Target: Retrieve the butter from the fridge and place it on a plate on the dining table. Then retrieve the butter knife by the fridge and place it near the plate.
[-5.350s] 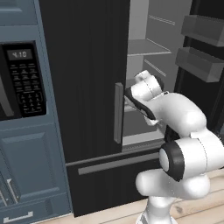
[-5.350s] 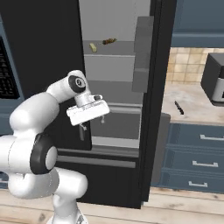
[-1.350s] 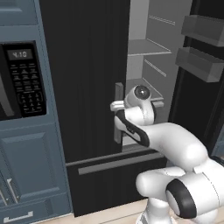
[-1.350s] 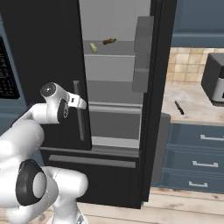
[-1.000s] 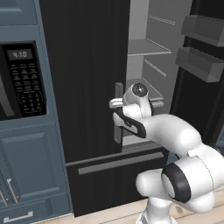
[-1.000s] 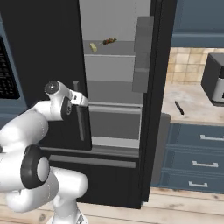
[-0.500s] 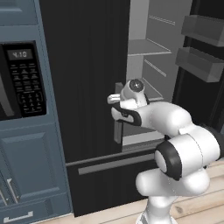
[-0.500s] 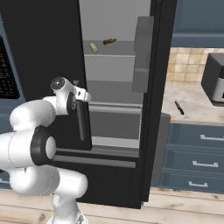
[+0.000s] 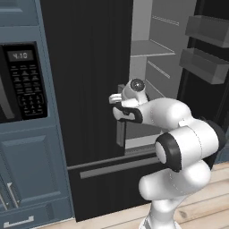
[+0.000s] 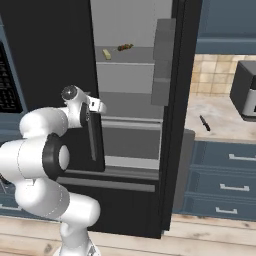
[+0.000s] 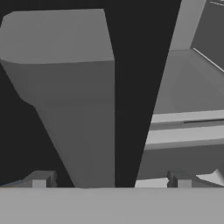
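The step in hand looks like opening the left door of the fridge [image 9: 89, 67]: the gripper [image 11: 111, 179] is spread wide with the grey door handle [image 11: 83, 109] standing between its fingertips, one tip on each side and neither yet pressing. To do it well, I judge the gripper should slide further onto the handle so the bar sits deep between the fingers, close squarely on it, then pull along the door's swing rather than straight back, so the grip does not slip off. Counted: one fridge, its right door already open; one butter [image 10: 106, 54], a pale stick on an upper shelf beside one small dark lump [image 10: 124, 47]; one butter knife [image 10: 204, 122] lying on the counter [image 10: 220, 120] right of the fridge; one microwave [image 9: 22, 82]; one toaster [image 10: 246, 95]
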Available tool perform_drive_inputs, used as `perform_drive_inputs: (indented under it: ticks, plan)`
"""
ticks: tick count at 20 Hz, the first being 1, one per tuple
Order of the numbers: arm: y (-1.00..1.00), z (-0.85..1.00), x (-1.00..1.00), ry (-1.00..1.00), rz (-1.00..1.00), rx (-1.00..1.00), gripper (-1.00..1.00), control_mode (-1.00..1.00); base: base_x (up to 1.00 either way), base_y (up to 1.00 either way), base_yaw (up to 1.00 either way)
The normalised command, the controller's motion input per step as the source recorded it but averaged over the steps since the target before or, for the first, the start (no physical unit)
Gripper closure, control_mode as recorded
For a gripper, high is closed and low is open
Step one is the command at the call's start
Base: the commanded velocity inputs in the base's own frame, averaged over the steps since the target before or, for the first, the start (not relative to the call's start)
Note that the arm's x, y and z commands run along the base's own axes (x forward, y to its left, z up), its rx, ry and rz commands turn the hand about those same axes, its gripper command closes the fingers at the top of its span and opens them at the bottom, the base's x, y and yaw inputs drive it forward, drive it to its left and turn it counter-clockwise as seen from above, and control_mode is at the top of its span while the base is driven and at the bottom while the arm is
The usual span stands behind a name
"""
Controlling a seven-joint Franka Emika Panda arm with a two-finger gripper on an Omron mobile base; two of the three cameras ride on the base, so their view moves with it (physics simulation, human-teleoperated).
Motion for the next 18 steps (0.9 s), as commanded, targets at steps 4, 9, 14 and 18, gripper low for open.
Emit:
perform_drive_inputs:
  ticks: [4,9,14,18]
  plan:
    - [0.00,0.00,0.36,-0.02,0.00,0.00,-1.00,-1.00,0.00,0.00,0.00]
    - [0.03,0.00,0.35,0.00,0.00,0.00,-1.00,-1.00,0.00,0.00,0.00]
    - [0.03,0.00,0.31,0.00,0.00,0.00,-1.00,-1.00,0.00,0.00,0.00]
    - [0.01,0.00,0.26,0.00,0.00,0.00,1.00,-1.00,0.00,0.00,0.00]
